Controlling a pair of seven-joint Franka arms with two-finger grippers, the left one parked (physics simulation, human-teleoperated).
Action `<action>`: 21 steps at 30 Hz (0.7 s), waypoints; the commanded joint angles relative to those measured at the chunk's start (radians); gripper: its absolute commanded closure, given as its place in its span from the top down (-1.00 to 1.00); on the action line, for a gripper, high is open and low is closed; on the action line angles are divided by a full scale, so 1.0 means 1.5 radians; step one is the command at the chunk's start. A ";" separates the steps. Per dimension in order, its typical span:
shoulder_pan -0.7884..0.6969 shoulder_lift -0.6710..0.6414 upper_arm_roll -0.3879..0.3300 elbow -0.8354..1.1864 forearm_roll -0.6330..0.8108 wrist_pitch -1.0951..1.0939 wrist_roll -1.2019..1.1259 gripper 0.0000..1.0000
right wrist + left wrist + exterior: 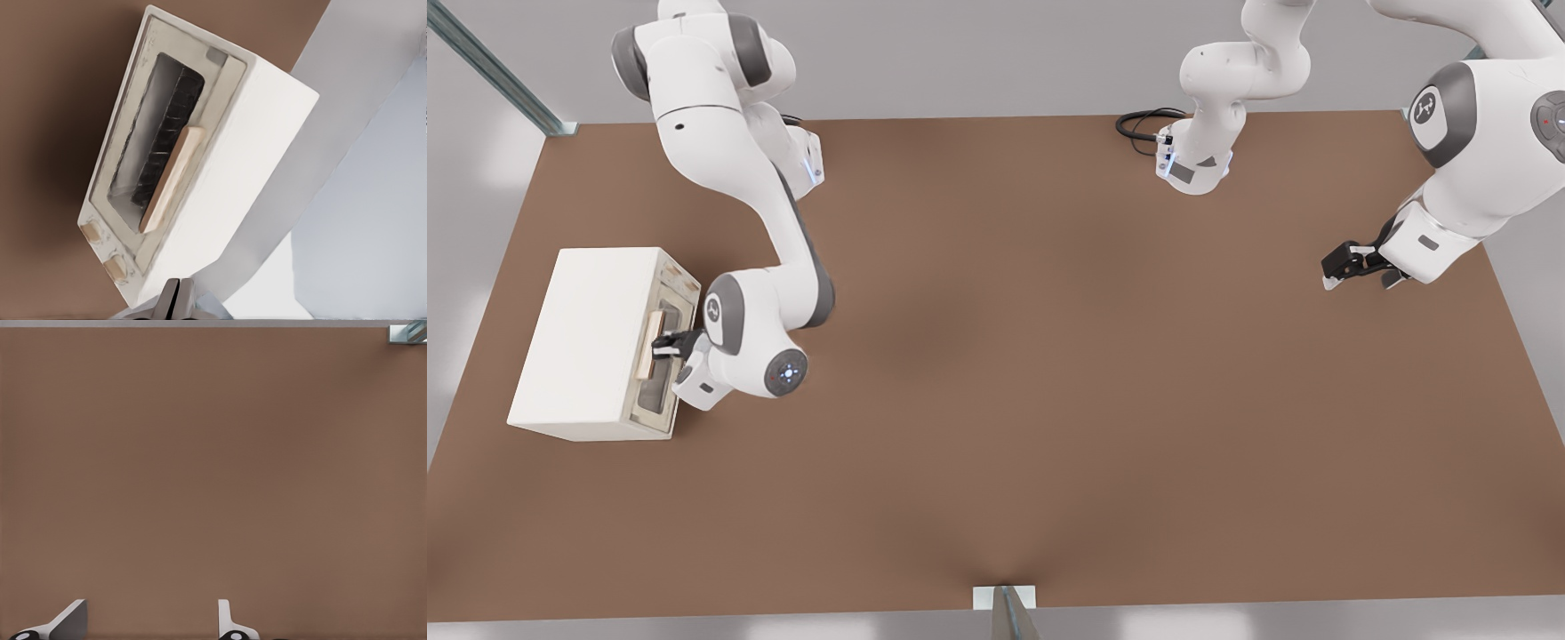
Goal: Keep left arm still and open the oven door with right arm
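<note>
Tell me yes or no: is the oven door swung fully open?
No: the oven door lies flush against the oven, gripper at its handle.

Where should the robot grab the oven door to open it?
Best by the tan bar handle. It sticks out from the oven door, so fingers probably fit either side. Come from the door's front, the front view's right, where the gripper already is, fingers shut in the right wrist view.

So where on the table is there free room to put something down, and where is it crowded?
The table is bare between the oven and its edge on the front view's right. It is crowded at the oven door, where the gripper sits at the handle.
</note>
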 commanded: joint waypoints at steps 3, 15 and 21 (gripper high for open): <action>0.000 0.008 -0.022 -0.013 -0.023 0.067 0.110 -1.00; -0.005 -0.009 -0.046 -0.150 -0.078 0.212 0.218 -1.00; -0.013 -0.003 -0.054 -0.175 -0.114 0.255 0.232 -1.00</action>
